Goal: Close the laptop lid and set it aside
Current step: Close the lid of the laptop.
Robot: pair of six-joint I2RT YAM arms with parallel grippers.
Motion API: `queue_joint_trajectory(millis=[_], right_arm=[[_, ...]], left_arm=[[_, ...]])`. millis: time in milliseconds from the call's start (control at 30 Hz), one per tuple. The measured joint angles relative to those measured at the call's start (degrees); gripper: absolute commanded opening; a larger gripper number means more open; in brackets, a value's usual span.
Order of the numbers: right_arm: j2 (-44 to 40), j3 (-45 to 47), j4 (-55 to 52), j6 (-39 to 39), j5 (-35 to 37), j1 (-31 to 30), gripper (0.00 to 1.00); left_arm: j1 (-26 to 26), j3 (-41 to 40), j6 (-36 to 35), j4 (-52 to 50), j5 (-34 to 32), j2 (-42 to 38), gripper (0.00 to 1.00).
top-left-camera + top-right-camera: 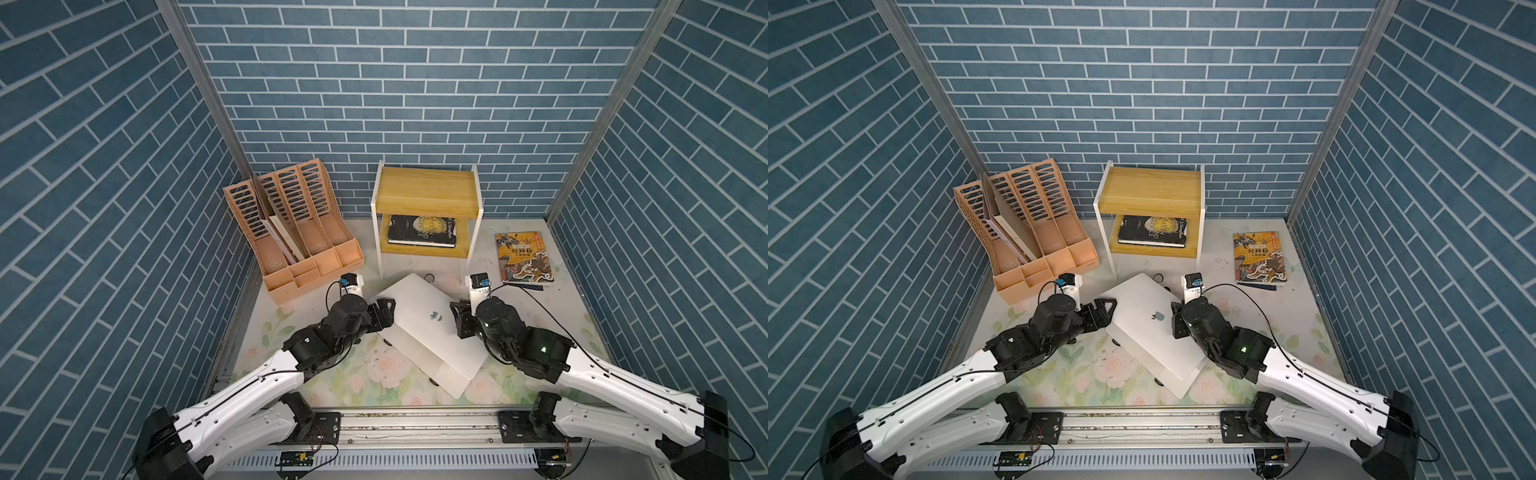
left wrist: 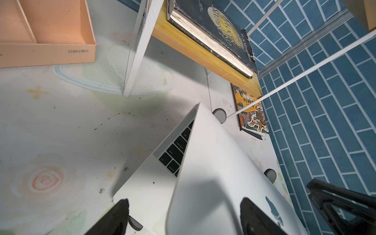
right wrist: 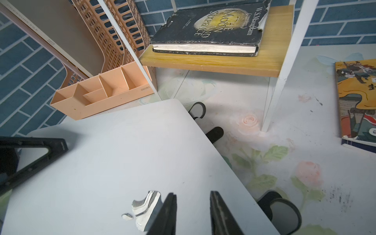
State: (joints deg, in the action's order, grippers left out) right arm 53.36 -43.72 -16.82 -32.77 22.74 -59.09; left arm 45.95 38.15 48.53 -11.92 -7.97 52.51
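The silver-white laptop [image 1: 451, 370] lies askew mid-table in both top views, its lid [image 1: 415, 320] [image 1: 1138, 328] tilted low over the base, apple logo [image 1: 434, 314] up. In the left wrist view a wedge of black keyboard [image 2: 177, 148] still shows under the lid [image 2: 213, 162]. My left gripper [image 1: 384, 313] [image 2: 187, 217] is open and straddles the lid's left side edge, one finger over the base, the other on the outer shell. My right gripper [image 1: 457, 320] [image 3: 193, 213] hovers at the shell [image 3: 122, 152] beside the logo [image 3: 145, 207], fingers slightly apart with nothing between them.
A peach file organiser [image 1: 291, 232] stands back left. A wooden shelf [image 1: 426, 195] holds a dark book [image 1: 422, 230] just beyond the laptop. A colourful book [image 1: 523, 257] lies back right. Black stand parts [image 3: 215, 135] poke out under the laptop's far edge.
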Motion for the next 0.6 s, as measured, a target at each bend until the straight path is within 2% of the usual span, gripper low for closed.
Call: queue_joint_trajectory(millis=[133, 300, 400, 600], right_arm=[[0.0, 0.0, -0.9, 0.2, -4.4, 0.0, 0.27], [0.1, 0.0, -0.3, 0.7, -13.1, -0.1, 0.20], [0.5, 0.0, 0.4, 1.2, -17.6, -0.3, 0.16], [1.3, 0.1, 2.4, 1.3, -21.4, -3.2, 0.15]], left_arm=[[0.1, 0.0, 0.4, -2.6, -1.7, -1.8, 0.92], [0.1, 0.9, 0.8, -6.6, -5.4, -5.5, 0.93], [0.1, 1.8, 0.8, -7.8, -7.1, -8.3, 0.91], [0.1, 2.8, 1.1, -7.4, -8.0, -13.4, 0.81]])
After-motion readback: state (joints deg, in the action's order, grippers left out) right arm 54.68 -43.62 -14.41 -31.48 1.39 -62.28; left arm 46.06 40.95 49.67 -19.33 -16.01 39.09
